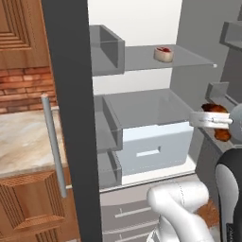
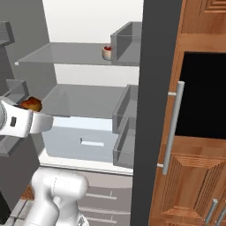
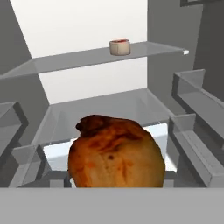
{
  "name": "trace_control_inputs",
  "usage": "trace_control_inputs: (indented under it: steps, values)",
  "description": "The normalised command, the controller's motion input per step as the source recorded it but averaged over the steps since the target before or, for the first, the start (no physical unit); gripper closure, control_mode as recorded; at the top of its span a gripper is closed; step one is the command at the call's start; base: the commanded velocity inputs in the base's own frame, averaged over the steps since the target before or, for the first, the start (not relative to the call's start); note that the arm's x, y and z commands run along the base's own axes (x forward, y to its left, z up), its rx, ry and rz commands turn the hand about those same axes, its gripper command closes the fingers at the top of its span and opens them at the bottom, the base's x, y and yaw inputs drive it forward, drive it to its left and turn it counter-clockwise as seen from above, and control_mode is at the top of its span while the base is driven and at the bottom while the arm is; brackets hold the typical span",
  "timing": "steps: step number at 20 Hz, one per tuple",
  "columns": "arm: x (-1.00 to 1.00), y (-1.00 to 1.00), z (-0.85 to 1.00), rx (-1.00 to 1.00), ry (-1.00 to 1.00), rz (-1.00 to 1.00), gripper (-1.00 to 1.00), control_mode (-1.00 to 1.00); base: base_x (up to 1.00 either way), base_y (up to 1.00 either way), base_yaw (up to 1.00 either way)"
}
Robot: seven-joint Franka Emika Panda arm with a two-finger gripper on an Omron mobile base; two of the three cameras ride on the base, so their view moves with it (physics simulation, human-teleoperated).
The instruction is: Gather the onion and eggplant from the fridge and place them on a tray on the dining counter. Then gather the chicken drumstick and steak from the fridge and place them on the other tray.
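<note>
The fridge (image 1: 142, 106) stands open in front of me, both doors swung out. My gripper (image 1: 218, 124) hangs at the right side of the opening, level with the middle shelf, shut on the chicken drumstick (image 3: 116, 155). The golden-brown lump, darker at its top, covers my fingertips in the hand view. In the right base view the drumstick (image 2: 31, 104) shows just above my white hand. The steak (image 1: 163, 53), a small pinkish-red piece with a pale rim, lies on the upper glass shelf; it is also seen as the steak (image 2: 107, 52) and the steak (image 3: 119, 47).
A pale crisper drawer (image 1: 153, 146) sits under the middle shelf. Door bins (image 1: 106, 127) line the left door and door bins (image 2: 126, 128) the right door. A stone-topped wall counter (image 1: 23, 137) and wooden cabinets (image 2: 198, 167) flank the fridge.
</note>
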Motion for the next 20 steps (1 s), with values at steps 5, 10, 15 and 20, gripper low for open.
trace_control_inputs:
  steps: [5,10,15,20]
  values:
    - [0.0,0.0,0.0,0.0,0.0,0.0,1.0,1.0,-0.84,0.0,-0.3]
    - [0.0,0.0,0.0,0.0,0.0,0.0,1.0,1.0,-0.72,0.0,-0.48]
    - [0.0,0.0,0.0,0.0,0.0,0.0,1.0,1.0,-0.65,-0.09,-0.5]
    - [0.0,0.0,0.0,0.0,0.0,0.0,1.0,1.0,-0.61,-0.25,-0.47]
